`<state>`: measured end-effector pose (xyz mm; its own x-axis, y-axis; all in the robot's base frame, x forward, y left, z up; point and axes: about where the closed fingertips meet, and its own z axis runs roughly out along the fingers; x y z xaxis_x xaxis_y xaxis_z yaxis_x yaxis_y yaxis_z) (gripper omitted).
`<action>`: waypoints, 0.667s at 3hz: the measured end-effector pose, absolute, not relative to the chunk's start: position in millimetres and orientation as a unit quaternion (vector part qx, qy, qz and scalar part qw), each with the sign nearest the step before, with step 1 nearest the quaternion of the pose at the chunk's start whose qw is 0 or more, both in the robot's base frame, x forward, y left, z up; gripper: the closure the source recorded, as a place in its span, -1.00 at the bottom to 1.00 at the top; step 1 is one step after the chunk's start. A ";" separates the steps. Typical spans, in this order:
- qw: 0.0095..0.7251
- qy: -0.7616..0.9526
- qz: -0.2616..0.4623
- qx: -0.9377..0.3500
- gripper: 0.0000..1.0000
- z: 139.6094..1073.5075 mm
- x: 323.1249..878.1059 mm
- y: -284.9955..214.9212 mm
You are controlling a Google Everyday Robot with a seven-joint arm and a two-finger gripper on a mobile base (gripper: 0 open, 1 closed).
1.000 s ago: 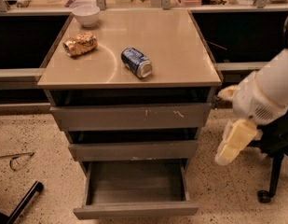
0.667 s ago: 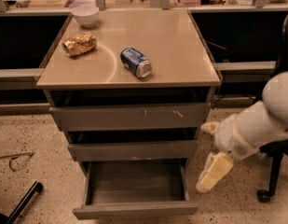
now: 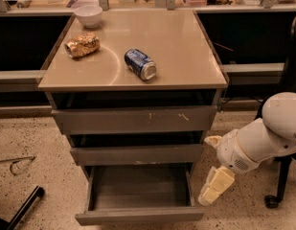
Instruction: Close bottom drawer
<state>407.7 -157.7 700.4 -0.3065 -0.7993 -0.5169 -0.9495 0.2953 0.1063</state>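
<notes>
Since the earlier frames the arm (image 3: 262, 138) had dropped and swung left, carrying the pincer (image 3: 209, 195) from beside the top drawer (image 3: 133, 120) down to the level of the bottom drawer (image 3: 138, 216). Nothing else had shifted.

The bottom drawer stood pulled well out of the cabinet, its shallow tray bare and its plain front strip nearest the camera, so the task was not yet done. Above it the middle drawer (image 3: 135, 155) sat only slightly out, as did the top one.

The pincer hung pointing down and to the left, just beside the open drawer's right wall and a little behind its front strip. That low, sideways placing looked to me like an approach: it would need to get in front of the strip before it could push the tray home, and from the side it risked snagging the wall.

The pincer was released. It carried nothing. I could not tell whether it touched the drawer wall or merely hung close by it.

On the desk (image 3: 186, 42) lay a can (image 3: 140, 64) on its side, a crumpled bag (image 3: 82, 44) and a bowl (image 3: 88, 15), all well clear of the work.
</notes>
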 end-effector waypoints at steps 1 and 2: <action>0.190 0.779 0.223 -0.554 -1.00 654.0 408.9 -150.7; 0.178 0.774 0.248 -0.554 -1.00 572.3 404.9 -132.6</action>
<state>404.9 -132.6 572.3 -0.3217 -0.7699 -0.5512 -0.9469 0.2618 0.1869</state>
